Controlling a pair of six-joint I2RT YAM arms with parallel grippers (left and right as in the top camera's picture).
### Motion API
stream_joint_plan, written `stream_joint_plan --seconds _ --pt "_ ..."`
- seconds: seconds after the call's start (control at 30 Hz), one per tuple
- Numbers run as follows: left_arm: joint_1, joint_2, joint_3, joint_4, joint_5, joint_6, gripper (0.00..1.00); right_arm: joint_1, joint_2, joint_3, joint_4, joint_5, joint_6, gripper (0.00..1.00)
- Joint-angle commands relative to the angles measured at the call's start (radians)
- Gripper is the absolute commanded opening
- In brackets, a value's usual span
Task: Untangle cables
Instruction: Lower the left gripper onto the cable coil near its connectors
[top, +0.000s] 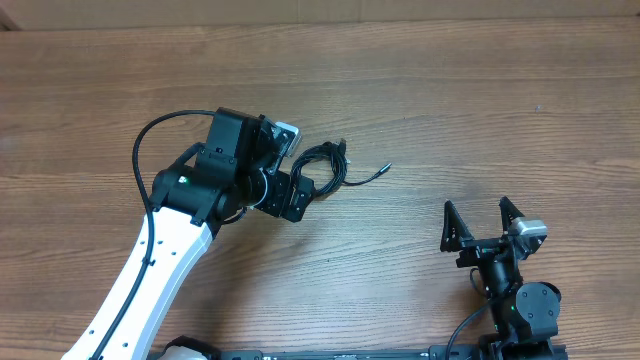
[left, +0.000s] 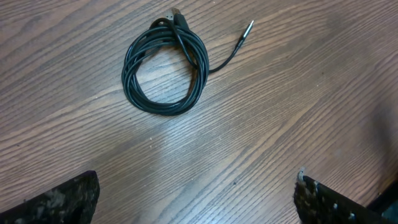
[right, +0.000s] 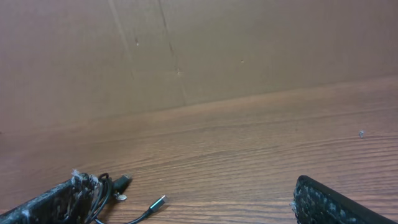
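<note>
Matte wood-grain worktop (top: 450, 90). The cables (left: 128, 70) are thin, smooth black cord wound in a flat, near-round coil at about mid-worktop, clear of all edges. One free end leaves the coil toward the right edge, angled slightly to the far edge, ending in a slim silver plug tip (left: 249, 26). A darker plug sits at the coil's far side. Left gripper (left: 196, 205) hovers by the coil, jaws spread wide, holding nothing. Right gripper (top: 476, 215) is near the near-right corner, jaws apart and empty.
</note>
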Motion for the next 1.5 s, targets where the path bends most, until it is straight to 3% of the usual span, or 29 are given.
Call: stream_joint_plan --seconds 0.0,0.5,1.0,1.47 --pt "-0.007 0.006 0.023 0.005 0.011 -0.007 1.0 -0.004 -0.007 -0.011 0.006 -0.004 -0.008 1.0" --pt "-0.008 0.039 0.023 0.183 -0.024 -0.007 1.0 -0.004 -0.007 -0.011 0.006 -0.004 -0.008 1.0" --pt "-0.016 0.188 0.023 0.219 -0.024 -0.008 0.99 -0.004 -0.007 -0.011 0.006 -0.004 -0.008 1.0" --pt "-0.09 0.208 0.023 0.218 -0.025 -0.126 1.0 -0.004 -0.007 -0.011 0.006 -0.004 -0.008 1.0"
